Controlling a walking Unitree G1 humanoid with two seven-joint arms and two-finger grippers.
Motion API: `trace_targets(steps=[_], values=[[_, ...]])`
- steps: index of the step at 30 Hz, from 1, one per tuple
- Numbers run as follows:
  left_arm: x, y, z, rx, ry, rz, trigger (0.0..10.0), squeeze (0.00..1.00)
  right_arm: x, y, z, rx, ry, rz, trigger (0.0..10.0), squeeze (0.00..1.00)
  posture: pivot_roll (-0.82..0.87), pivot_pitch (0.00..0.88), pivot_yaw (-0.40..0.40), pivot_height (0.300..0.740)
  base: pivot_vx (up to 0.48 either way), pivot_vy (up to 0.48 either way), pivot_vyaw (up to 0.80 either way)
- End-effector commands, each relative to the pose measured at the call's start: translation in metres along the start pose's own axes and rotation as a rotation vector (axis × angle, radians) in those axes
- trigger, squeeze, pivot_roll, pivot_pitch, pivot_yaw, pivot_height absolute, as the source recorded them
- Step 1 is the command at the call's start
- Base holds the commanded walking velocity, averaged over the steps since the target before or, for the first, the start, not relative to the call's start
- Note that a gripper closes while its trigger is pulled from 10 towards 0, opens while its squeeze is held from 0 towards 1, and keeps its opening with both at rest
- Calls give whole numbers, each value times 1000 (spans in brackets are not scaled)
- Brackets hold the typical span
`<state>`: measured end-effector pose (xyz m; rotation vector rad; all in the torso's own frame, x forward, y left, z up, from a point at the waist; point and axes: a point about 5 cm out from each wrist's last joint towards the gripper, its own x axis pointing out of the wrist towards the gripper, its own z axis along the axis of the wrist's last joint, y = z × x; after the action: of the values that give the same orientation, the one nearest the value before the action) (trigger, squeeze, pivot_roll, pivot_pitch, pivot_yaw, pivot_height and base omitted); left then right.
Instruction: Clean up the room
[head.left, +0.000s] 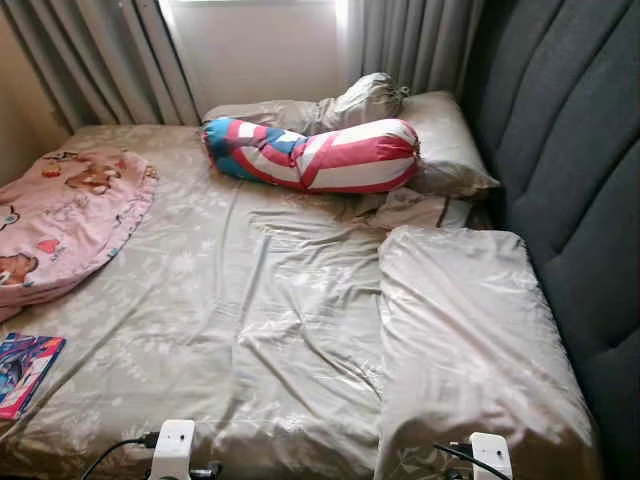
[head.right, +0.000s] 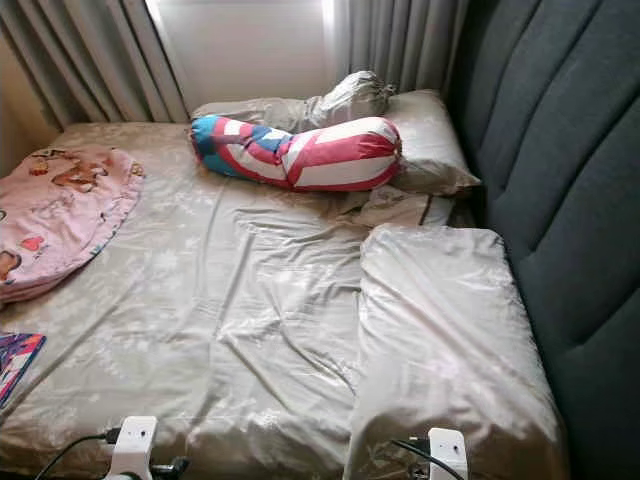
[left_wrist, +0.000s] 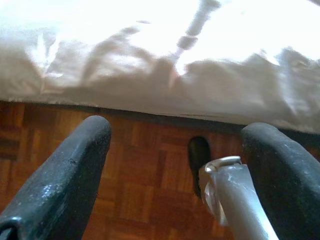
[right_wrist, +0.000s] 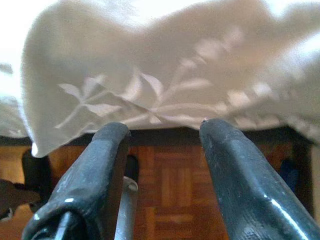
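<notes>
head pair: forward and down over bed (head.left: 250, 300), sharing pillows, headboard (head.left: 570, 150) | left wrist: low, close, faces bed edge above wooden floor (left_wrist: 145, 200) | right wrist: the same, nearer sheet

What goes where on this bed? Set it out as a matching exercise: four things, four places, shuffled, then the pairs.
Things:
1. striped bolster
2. pink blanket
3. book
4. pillow

Places:
A. near edge of the bed, robot's left
B. by the grey headboard, robot's right
C. far end, in front of the pillows
D. left side, beyond the book

Pairs: 1-C, 2-D, 3-A, 4-B
</notes>
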<state>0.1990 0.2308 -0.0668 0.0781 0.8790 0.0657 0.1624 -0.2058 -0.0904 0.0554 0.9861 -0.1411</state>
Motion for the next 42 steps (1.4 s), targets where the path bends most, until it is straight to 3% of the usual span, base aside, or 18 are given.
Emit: trace_targets(steps=[1,10,17,42], values=[[-3,4,-14,-13,54,22,10000,0,1,6,1,-2,6,20,10000,0,-14,0,-14,740,0,277,800],[2,-5,2,-1,25,2,10000,0,4,7,20,9,-42,26,10000,0,-43,0,-4,740,0,275,89],[5,-16,11,15,9,-22,10000,0,4,10,18,-7,-35,34,10000,0,-59,0,11,740,0,271,0],[3,-15,5,41,29,-31,10000,0,3,9,13,-45,-9,52,10000,0,-57,0,9,740,0,343,0]])
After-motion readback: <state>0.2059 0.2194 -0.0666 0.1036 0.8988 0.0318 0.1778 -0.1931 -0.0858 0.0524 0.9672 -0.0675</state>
